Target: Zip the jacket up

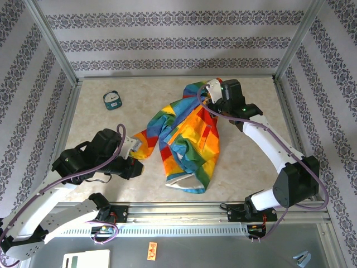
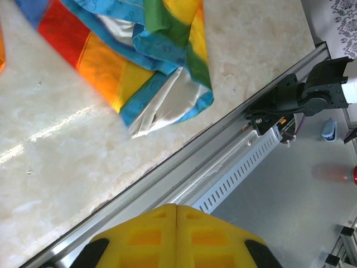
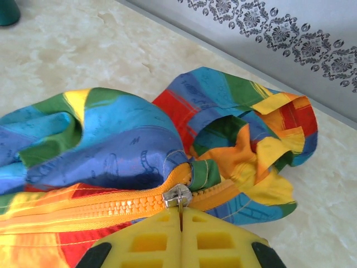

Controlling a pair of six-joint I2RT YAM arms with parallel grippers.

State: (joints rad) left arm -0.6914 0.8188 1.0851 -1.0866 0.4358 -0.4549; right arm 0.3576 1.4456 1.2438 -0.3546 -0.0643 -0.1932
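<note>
Gadget, small, round and teal [image 1: 113, 100], sits at rear left of the counter [image 1: 251, 162], well apart from the jacket.

Left end effector [image 1: 133, 146]: in the wrist view its yellow fingers [image 2: 145, 237] are pressed flat together with nothing between them. It hangs over the counter top. The jacket's hem corner, with whitish lining showing, lies on the counter beyond the fingertips and apart from them. From the top view an orange-yellow sleeve end comes close to this end effector; contact possible, cannot tell at this resolution.

Jacket [image 1: 187, 139]: lies mid-counter, spread lengthwise. The hem is toward the near edge and the collar is at the rear right.

Right end effector [image 1: 213, 89]: sits at the collar end of the jacket. Wrist view shows its yellow fingers [image 3: 217, 240] closed tight on the zipper pull [image 3: 181, 215], which stands in the seam between them. The slider [image 3: 177, 196] sits just beside a green tab at the collar. Orange zipper teeth [image 3: 100, 209] to the left of it are meshed. The bunched collar fabric lies just past the fingertips.
</note>
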